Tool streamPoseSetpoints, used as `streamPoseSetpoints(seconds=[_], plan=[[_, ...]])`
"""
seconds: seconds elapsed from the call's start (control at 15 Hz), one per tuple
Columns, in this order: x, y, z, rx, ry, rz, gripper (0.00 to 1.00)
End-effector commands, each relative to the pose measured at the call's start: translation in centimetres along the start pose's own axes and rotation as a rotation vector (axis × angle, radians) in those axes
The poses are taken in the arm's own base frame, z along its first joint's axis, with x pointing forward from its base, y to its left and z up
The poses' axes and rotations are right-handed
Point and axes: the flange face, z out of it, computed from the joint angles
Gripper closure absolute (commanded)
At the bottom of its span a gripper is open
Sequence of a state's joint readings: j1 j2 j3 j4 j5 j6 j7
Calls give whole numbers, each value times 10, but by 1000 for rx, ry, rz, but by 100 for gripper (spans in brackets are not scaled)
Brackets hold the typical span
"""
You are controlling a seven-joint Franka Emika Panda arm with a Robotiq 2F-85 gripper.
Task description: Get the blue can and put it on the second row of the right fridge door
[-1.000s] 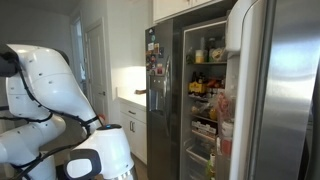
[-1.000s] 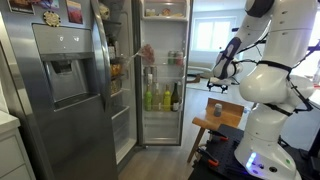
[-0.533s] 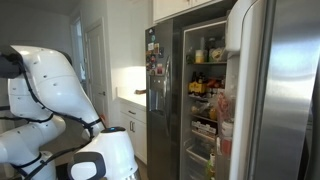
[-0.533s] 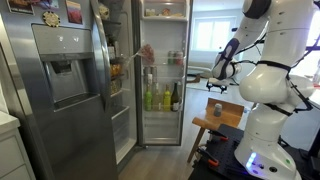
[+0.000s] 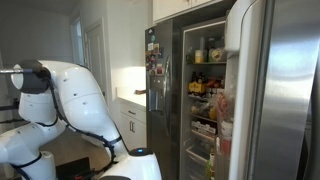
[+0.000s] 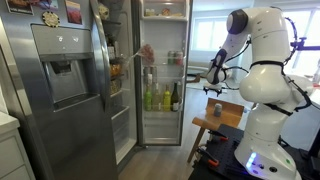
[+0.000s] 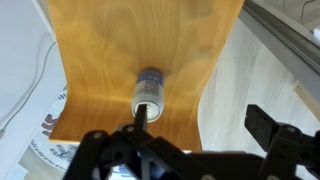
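Observation:
In the wrist view the blue can (image 7: pixel 148 88) stands upright on a small wooden chair (image 7: pixel 110 50), seen from above with its silvery top showing. My gripper (image 7: pixel 205 120) is open and empty above it. The can lies in line with the left finger, not between the two fingers. In an exterior view the gripper (image 6: pixel 214 80) hangs just above the wooden chair (image 6: pixel 224 112), where the can (image 6: pixel 215 107) is a small dark shape. The right fridge door (image 5: pixel 285 90) stands open, with white lining and shelves of colourful items (image 5: pixel 222 102).
The dark narrower door with papers and magnets (image 5: pixel 156 60) is closed, and its dispenser side (image 6: pixel 60 75) shows in an exterior view. Fridge shelves hold bottles (image 6: pixel 162 97). The robot base (image 6: pixel 262 140) stands beside the chair. A white counter (image 5: pixel 130 100) lies beyond.
The arm has swung. Its upper links dropped and moved towards the fridge, and the gripper shifted slightly down and towards the chair. The can and the doors have not moved.

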State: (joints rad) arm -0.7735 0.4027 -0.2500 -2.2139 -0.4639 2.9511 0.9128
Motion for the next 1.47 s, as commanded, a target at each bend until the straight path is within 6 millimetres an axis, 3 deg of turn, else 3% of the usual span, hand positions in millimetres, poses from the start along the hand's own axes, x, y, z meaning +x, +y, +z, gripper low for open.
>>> streamPoseSetpoints(seconds=[0.0,0.73,1.4], plan=[[20,-10,27,-58,1,8,0],[57,11,73,-253,-125,-8,0],[88,76,109,-242,-181,40,0]])
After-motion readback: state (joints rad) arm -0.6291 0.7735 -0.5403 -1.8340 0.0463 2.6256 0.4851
